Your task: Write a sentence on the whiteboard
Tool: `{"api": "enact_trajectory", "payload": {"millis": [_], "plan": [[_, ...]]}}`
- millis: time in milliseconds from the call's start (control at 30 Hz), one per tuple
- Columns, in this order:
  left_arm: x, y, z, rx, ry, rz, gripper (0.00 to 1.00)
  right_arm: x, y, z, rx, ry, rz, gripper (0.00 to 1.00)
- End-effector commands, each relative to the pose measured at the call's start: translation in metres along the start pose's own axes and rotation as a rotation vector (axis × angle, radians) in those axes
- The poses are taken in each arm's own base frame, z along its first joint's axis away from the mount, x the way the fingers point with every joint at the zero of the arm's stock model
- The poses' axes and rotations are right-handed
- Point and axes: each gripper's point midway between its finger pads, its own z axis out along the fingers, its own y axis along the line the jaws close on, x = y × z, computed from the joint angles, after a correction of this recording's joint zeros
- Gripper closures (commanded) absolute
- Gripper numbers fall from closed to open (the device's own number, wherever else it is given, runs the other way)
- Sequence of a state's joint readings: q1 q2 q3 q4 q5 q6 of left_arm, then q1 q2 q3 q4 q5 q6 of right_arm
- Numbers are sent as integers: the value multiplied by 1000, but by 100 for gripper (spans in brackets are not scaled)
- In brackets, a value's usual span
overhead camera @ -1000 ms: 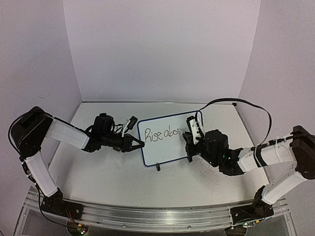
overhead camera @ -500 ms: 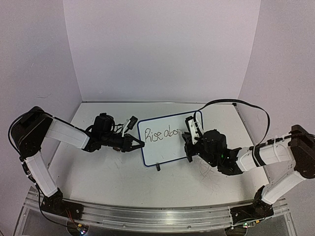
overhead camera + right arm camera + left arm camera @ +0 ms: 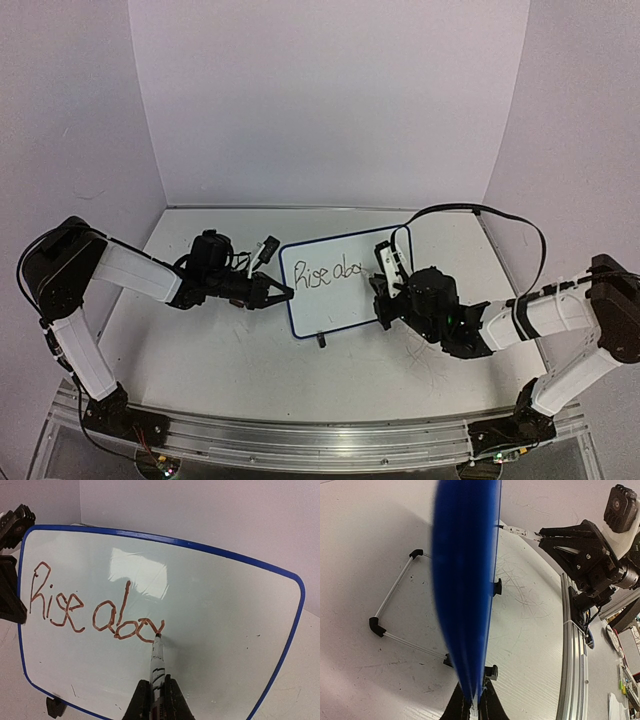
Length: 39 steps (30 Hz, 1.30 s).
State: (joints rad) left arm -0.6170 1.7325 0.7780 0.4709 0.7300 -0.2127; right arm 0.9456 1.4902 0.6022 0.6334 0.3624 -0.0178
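Observation:
The whiteboard (image 3: 335,305) stands tilted at mid-table, white with a blue rim (image 3: 465,580). The sentence (image 3: 95,610) reads "Rise abo" in reddish-brown cursive on one row, also legible from above (image 3: 330,272). My left gripper (image 3: 283,293) is shut on the board's left edge, its black fingers pinching the rim (image 3: 476,707). My right gripper (image 3: 156,685) is shut on a white marker (image 3: 157,660), whose tip touches the board at the end of the last letter. From above, the right gripper (image 3: 383,290) sits at the board's right side.
A wire stand (image 3: 395,605) and black clip feet (image 3: 497,587) prop the board from behind. An aluminium rail (image 3: 300,440) runs along the near table edge. A black cable (image 3: 500,215) loops above the right arm. Purple walls enclose the back and sides.
My right gripper with the marker has edged slightly left and toward the board while writing. The left arm and the board have stayed put.

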Motion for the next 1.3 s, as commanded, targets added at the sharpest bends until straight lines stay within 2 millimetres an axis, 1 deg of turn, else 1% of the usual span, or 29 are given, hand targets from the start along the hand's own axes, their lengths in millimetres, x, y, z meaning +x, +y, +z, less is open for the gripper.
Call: {"api": "enact_trajectory", "payload": {"millis": [0,1000,1267], "plan": [[1,13,-2,-81,12,13,100,-4,-5,-3,28,-2,44,100],[1,12,-4,-84,12,13,100,9,-7,-6,46,40,38,100],[2,13,-2,-80,16,10,100,1,-12,-6,76,12,45,100]]}}
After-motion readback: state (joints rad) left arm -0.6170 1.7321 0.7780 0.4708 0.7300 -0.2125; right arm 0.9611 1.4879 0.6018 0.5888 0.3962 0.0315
